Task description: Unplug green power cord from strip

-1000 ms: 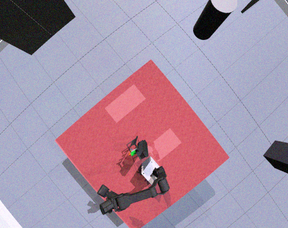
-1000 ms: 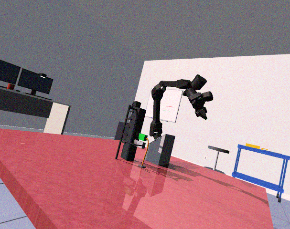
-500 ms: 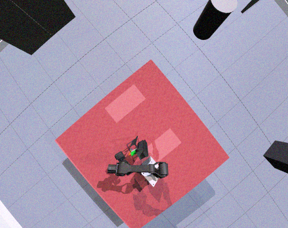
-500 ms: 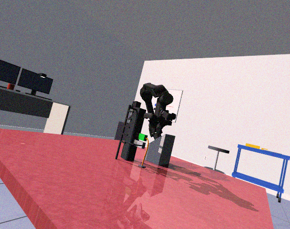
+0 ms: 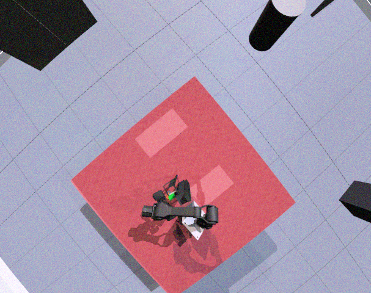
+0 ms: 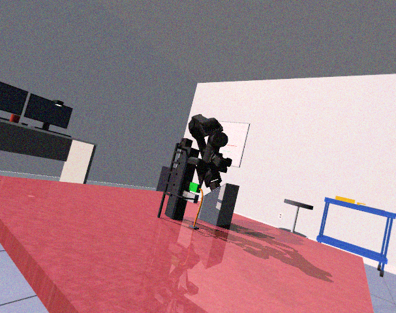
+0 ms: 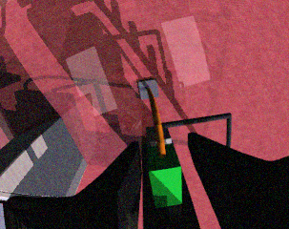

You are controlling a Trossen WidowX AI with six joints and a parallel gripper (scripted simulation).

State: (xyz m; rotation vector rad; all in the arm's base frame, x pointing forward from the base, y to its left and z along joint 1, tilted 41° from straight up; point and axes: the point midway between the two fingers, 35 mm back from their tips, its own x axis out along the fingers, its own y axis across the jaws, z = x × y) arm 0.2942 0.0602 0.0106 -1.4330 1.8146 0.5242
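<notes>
Where the wrist view looks down between the two dark fingers, the green plug [image 7: 165, 185] sits in the gap between them, with red table showing on either side of it, so the fingers flank the plug without visibly pressing on it. The gripper [image 7: 165, 206] stands partly open and holds nothing. From the far end of the plug an orange cord [image 7: 158, 129] runs away and down to a small grey foot [image 7: 148, 88] on the red table top [image 7: 246, 38]. A thin dark frame [image 7: 208, 121] bends around just beyond the plug, and a grey block [image 7: 45, 156] lies off to the left of the fingers.

In the exterior view the gripper [image 6: 214, 183] points down and hangs just to the right of the plug [image 6: 194, 186], which is still seated against the tall black power strip [image 6: 179, 182] standing upright on the table [image 6: 73, 235]. The cord [image 6: 199, 208] drops from the plug in a curve to the table surface. A dark box with a grey sloped face [image 6: 221, 205] stands just beside the cord, on its right. The arm [image 6: 208, 141] folds tightly above the strip.

From the top view the arm [image 5: 179, 212] reaches across from its base [image 5: 210, 214], and the plug [image 5: 171, 196] shows as a small green spot between dark parts.

Farther back in the exterior view are a white wall [image 6: 309, 141], a round stool [image 6: 297, 212], a blue trolley [image 6: 356, 229] and two dark monitors [image 6: 29, 107] on a desk.
</notes>
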